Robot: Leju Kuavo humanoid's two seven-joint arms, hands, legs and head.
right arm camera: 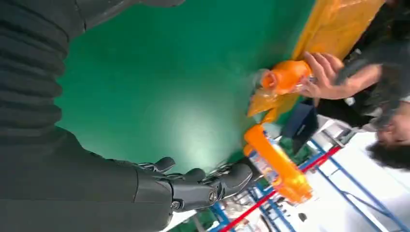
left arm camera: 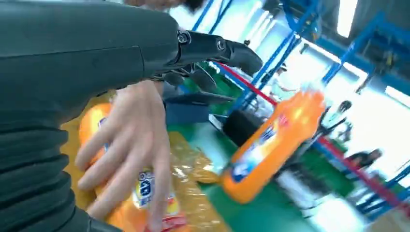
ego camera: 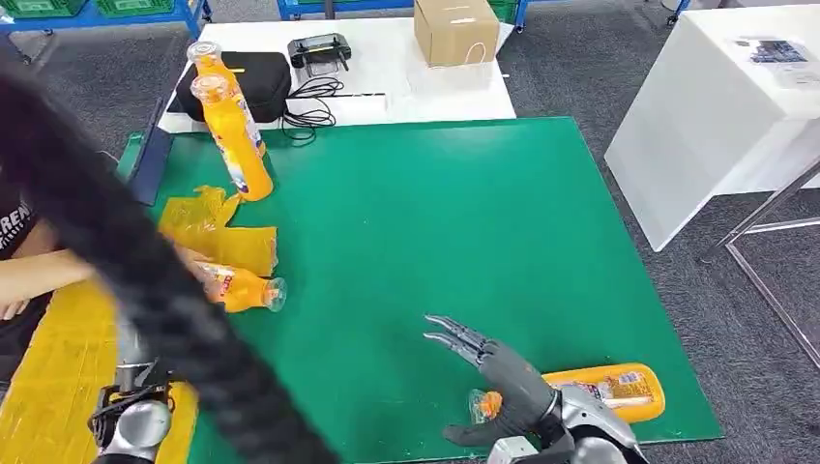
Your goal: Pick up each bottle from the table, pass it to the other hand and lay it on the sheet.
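Bottles of orange drink, clear plastic, wait across the green table (ego camera: 435, 213): one (ego camera: 607, 391) lies beside the right hand (ego camera: 503, 382), whose fingers spread wide, empty, poised to grasp. A person's hand (left arm camera: 130, 154) steadies another bottle (ego camera: 240, 288) (near the yellow sheet (ego camera: 53, 358)).

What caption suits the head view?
Open right hand hovers over the green table beside a lying orange plastic bottle.

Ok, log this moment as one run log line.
right hand open, over lying bottle | left hand empty | person's hand on another bottle
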